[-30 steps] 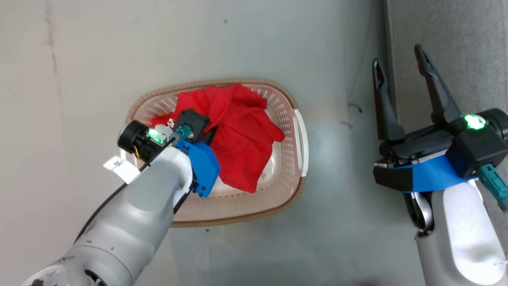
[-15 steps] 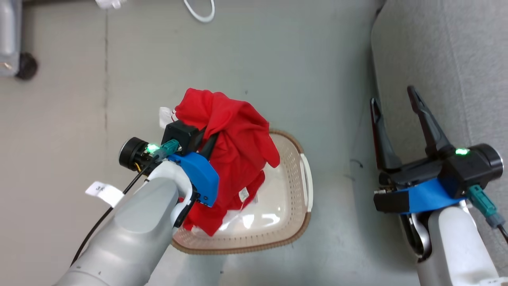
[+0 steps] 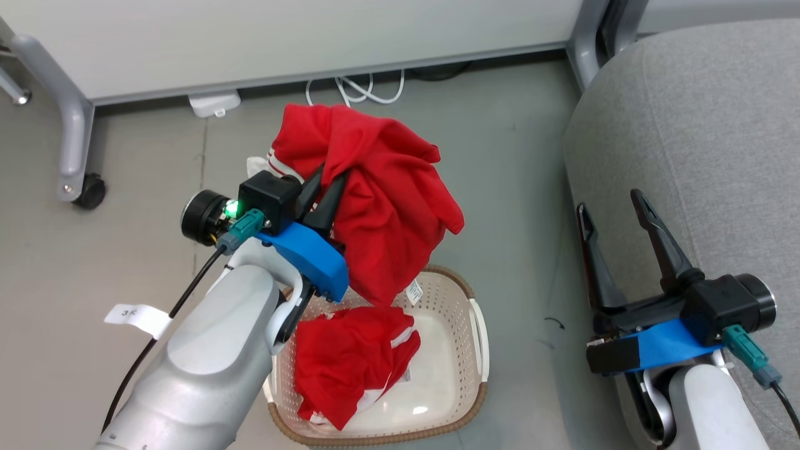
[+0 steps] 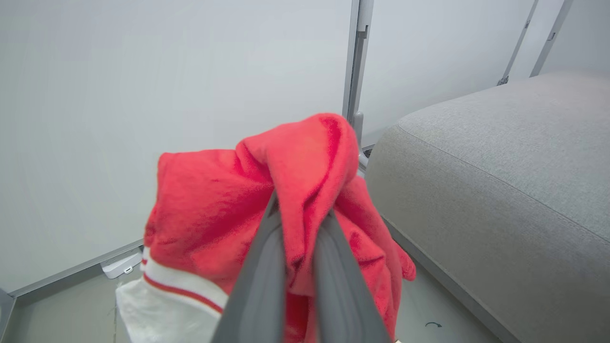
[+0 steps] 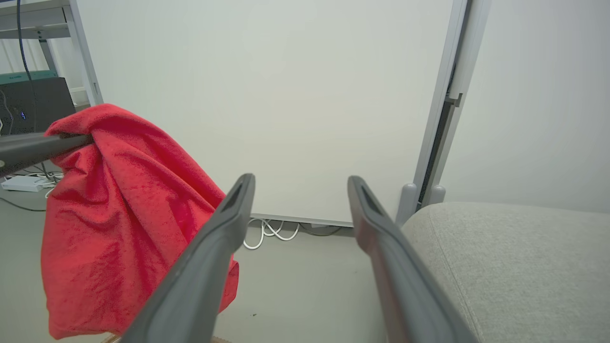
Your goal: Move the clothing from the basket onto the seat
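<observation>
Evidently soft and light, the red garment [image 3: 381, 206] droops below the left gripper [image 3: 325, 187], pinched by a bunched fold, while the right gripper [image 3: 609, 203] gapes empty.

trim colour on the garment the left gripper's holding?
White with a thin red stripe, against the bright red garment. Left wrist view shows the trim best.

Digit "3" on white cable tag [image 3: 134, 312]

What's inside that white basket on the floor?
A crumpled red garment with white trim lies in the basket. Anything beneath it is hidden; the arm covers the left rim.
</observation>
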Motion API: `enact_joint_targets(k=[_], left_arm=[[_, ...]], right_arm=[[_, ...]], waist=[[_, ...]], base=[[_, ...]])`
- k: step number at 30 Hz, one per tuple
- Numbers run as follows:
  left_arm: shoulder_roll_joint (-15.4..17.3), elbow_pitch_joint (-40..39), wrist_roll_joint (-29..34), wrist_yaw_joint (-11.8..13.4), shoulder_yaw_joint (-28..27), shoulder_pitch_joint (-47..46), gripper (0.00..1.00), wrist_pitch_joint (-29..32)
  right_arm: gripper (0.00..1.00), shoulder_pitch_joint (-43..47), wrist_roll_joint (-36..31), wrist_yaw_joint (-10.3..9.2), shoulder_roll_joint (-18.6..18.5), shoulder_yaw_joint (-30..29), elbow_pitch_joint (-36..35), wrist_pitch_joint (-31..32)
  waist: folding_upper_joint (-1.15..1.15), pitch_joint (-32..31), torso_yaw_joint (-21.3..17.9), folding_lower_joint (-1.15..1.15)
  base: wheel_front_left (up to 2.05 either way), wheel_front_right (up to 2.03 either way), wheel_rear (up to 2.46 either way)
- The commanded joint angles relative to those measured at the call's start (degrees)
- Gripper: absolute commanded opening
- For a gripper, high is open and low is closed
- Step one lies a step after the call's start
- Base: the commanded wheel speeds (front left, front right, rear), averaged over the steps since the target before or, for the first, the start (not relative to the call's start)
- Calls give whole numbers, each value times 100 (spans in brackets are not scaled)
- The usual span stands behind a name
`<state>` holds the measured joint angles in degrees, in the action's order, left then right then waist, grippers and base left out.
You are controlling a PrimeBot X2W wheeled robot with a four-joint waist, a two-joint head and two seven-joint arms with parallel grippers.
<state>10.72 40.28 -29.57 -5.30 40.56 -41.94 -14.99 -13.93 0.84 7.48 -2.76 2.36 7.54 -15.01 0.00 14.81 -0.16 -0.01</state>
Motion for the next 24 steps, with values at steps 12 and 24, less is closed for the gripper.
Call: enact_joint_targets(k=[12,24], left_arm=[[-145,-875,343,-154,-291,-29,0,-28],[-71,-1577,234,-123,-83,136,0,285]], right_arm=[[100,390,78,3,-22,-23,68,-26],[100,593,127,3,-23,-63,53,-26]], waist=[[0,-598,-9,1],[0,-793,39,1]], base=[[0,0,0],[0,0,0]])
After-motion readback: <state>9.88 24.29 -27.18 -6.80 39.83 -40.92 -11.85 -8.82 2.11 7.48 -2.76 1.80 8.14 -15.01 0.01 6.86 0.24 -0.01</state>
